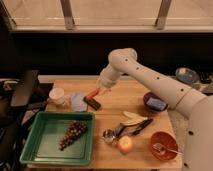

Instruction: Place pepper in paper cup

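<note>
Wooden table, matte butcher-block, sits below a dark window wall. A green plastic tray lies at seven o'clock. The flat pale-blue plate is just beside the gripper, which is clamped tight on the slim, glossy red-orange pepper. The white tapered cup stands at nine o'clock from it, past the plate. Best to centre the pepper over the rim, tip down, before letting go, since a light paper cup may topple.
</note>
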Robot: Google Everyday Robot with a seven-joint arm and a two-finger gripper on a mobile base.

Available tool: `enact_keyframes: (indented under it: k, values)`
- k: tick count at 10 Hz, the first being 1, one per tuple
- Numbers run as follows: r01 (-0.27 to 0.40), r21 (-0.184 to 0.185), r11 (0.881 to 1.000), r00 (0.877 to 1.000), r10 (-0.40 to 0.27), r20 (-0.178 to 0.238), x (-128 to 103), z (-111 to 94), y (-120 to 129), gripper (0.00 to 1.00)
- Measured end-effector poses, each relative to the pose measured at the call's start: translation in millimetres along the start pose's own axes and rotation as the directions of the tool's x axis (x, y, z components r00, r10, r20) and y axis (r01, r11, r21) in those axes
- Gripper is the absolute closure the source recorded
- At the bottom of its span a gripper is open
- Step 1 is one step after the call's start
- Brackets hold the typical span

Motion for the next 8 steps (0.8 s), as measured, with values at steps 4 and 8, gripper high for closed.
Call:
enact_keyframes:
  k: [4, 8]
  values:
    - [0.079, 0.04, 0.996, 0.994, -0.082, 0.07, -41.8, 23.8, -28.6, 1.0]
    - [0.187, 0.097, 0.978, 0.975, -0.196, 0.1, -106.4, 49.4, -79.8, 1.0]
